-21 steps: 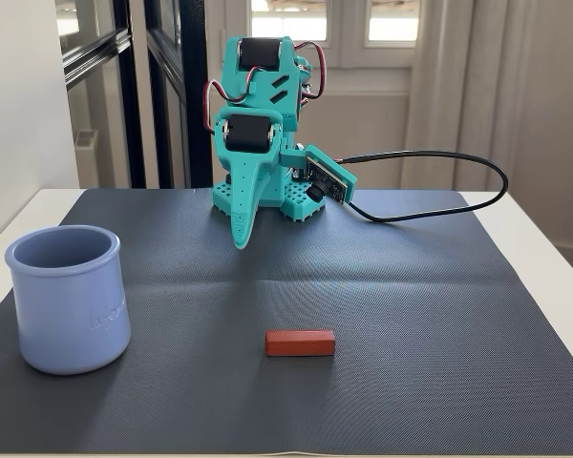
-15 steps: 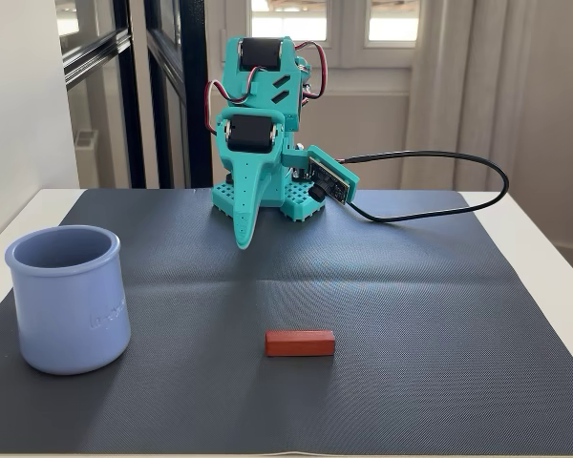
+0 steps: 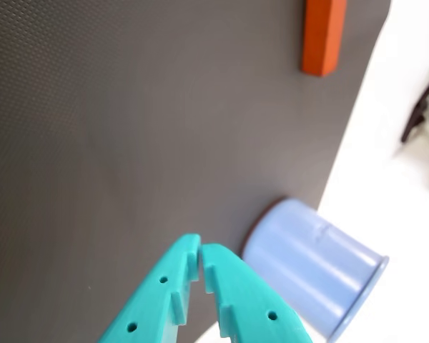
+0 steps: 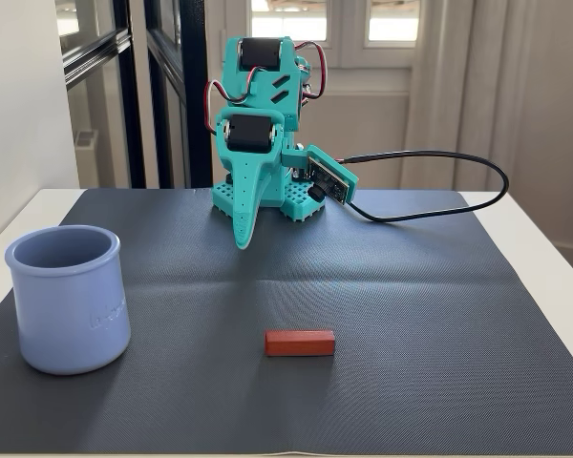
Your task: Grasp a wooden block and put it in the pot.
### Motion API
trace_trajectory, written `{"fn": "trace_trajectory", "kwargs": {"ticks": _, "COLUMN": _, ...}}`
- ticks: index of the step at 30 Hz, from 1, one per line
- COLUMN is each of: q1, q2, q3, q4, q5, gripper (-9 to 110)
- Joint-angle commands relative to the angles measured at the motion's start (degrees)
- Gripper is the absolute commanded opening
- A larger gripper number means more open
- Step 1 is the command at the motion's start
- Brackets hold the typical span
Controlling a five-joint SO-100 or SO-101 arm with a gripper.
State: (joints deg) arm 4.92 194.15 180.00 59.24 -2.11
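The wooden block (image 4: 300,343) is a small reddish-brown bar lying flat on the dark mat, in front of the arm in the fixed view. It shows at the top of the wrist view (image 3: 323,36). The periwinkle-blue pot (image 4: 67,298) stands upright at the mat's left edge in the fixed view and appears at the lower right of the wrist view (image 3: 314,268). My teal gripper (image 4: 243,241) points down near the arm's base, well behind the block and apart from the pot. Its jaws are together and hold nothing, as the wrist view (image 3: 200,259) shows.
A dark textured mat (image 4: 411,315) covers most of the white table (image 4: 554,248). The arm's teal base (image 4: 267,196) stands at the back of the mat, with a black cable (image 4: 439,205) looping to its right. Windows and a wall lie behind.
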Motion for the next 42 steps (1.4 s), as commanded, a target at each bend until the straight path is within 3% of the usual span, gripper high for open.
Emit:
{"fn": "trace_trajectory", "kwargs": {"ticks": 1, "q1": -0.7, "q2": -1.41, "q3": -3.25, "q4": -0.79, "q5": -0.35, "gripper": 0}}
{"fn": "trace_trajectory", "kwargs": {"ticks": 33, "q1": -14.59, "q2": -80.77, "q3": -55.37, "q4": -0.62, "q5": 0.26, "gripper": 1}}
{"fn": "trace_trajectory", "kwargs": {"ticks": 42, "q1": -14.77, "q2": -90.26, "q3": -61.44, "q4": -0.62, "q5": 3.96, "gripper": 26}}
